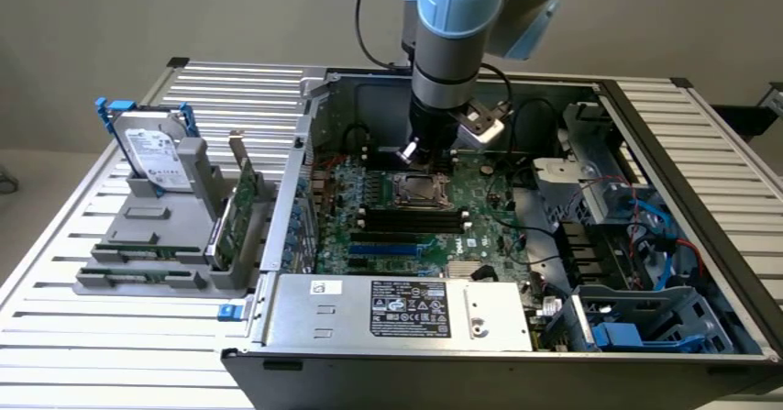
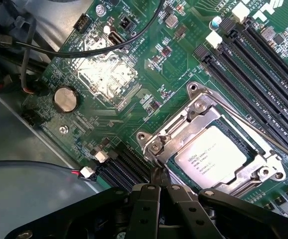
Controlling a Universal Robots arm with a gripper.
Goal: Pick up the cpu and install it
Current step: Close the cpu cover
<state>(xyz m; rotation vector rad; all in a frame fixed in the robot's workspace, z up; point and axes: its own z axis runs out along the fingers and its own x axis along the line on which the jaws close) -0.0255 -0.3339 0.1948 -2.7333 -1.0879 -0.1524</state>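
The cpu (image 2: 211, 157), a small silvery square with printed text, lies flat inside the metal socket frame (image 2: 176, 130) on the green motherboard (image 2: 134, 104). My gripper (image 2: 159, 175) is shut, with its two black fingers pressed together and nothing between them. Its tip sits just beside one corner of the socket frame, close to the cpu's edge. In the exterior view the gripper (image 1: 413, 156) hangs low inside the open computer case, just behind the socket frame (image 1: 420, 191).
Black memory slots (image 2: 253, 64) run beside the socket. A coin battery (image 2: 65, 99) and black cables (image 2: 59, 50) lie nearby. The power supply (image 1: 404, 309) fills the left and middle of the case front. A hard drive (image 1: 153, 149) with blue handles stands on a grey rack at the exterior view's left.
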